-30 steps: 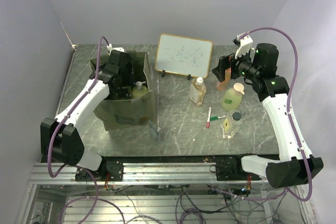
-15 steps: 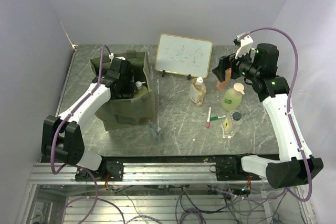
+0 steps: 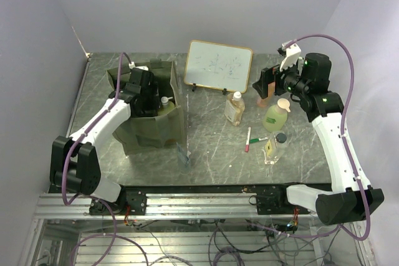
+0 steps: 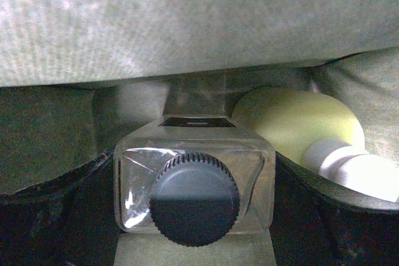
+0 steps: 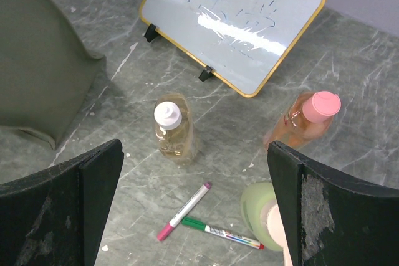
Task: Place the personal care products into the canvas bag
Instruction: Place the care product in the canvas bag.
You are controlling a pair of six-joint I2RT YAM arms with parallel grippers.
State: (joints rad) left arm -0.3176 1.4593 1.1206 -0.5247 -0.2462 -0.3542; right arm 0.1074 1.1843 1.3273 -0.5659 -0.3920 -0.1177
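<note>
Clear dark-capped bottle (image 4: 194, 197) is down inside the canvas bag (image 3: 153, 132), near the table's back-left corner, pinched on both sides by the left gripper (image 3: 148, 101) jaws. The yellow-green bottle (image 4: 293, 119) lies just beside it. Suggest lowering until it seats, opening just enough to release, then retracting straight up clear of the fabric. Right gripper (image 3: 263, 84) jaws are wide open and empty, above the orange bottle (image 5: 305, 123) near the back-right corner.

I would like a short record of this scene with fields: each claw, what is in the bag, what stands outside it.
Left claw: inside the canvas bag, shut on a clear dark-capped bottle
Right claw: open, above the table
In bag: yellow-green bottle
Outside: amber bottle, orange bottle, green pump bottle, second clear bottle
</note>
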